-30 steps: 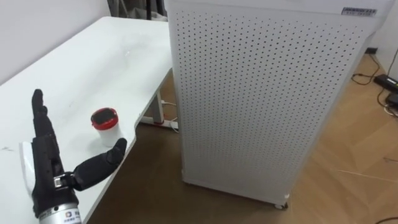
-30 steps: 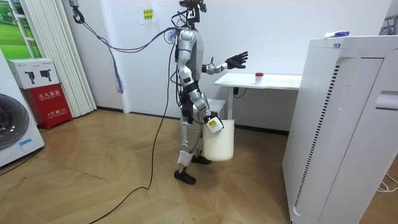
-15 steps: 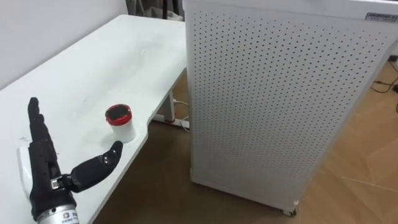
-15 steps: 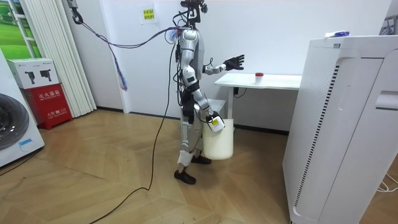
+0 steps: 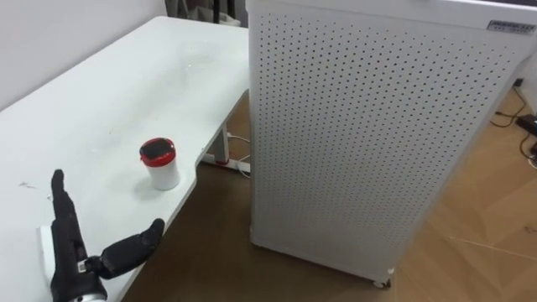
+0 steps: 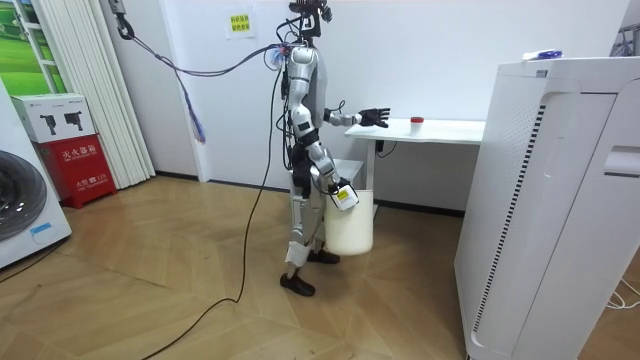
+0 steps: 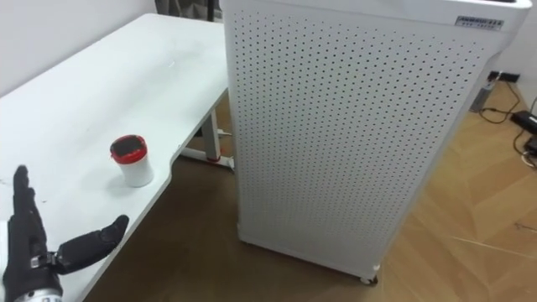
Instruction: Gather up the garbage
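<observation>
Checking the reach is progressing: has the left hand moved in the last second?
Yes. In the room view the left hand has dropped toward the top of the white table, short of the red-lidded cup.

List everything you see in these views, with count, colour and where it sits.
cup: one, white with red lid, on the table near its edge
table: one, white, against the wall
cabinet: one, white, perforated, on the floor beside the table
bin: one, white, by the robot's legs
washer: one, white, room view's left
box: one, red, beside the washer
floor: brown wood
left robot hand: black, open, over the table
right robot hand: at the bin's rim
</observation>
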Available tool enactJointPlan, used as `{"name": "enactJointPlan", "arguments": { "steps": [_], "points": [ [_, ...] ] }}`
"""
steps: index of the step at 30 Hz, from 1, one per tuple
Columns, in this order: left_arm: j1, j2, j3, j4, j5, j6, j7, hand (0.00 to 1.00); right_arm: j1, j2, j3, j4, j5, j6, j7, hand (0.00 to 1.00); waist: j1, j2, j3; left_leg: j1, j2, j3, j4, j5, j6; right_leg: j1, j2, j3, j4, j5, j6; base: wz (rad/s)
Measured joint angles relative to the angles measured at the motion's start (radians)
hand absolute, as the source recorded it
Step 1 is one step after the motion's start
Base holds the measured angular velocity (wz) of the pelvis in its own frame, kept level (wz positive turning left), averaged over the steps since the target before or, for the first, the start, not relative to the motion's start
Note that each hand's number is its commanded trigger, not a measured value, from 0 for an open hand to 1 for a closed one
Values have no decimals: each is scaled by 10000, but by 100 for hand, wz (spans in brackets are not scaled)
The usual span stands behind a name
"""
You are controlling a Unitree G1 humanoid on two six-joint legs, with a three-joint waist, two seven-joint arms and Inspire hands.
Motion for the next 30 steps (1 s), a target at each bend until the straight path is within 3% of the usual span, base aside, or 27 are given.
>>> {"name": "enactJointPlan", "arguments": {
  "steps": [7,14,30],
  "points": [
    [-145,-83,-3,71,-270,39,-115,0,-14,80,161,-9,-112,2,202,100,-57,-5,-7,-57,-7,-5,4,0,2,-26,-2,-18,4,1,2,0],
    [-429,-106,-8,70,-439,390,-381,0,-94,158,160,-49,-263,199,209,100,-207,-48,-35,-44,-16,-6,2,1,3,-18,5,13,3,5,8,0],
    [-1320,-264,-10,71,-930,833,-465,0,-60,168,236,-508,-258,435,25,100,-222,43,-29,-234,92,294,295,-53,81,-110,69,17,127,6,10,0]
  ]
}}
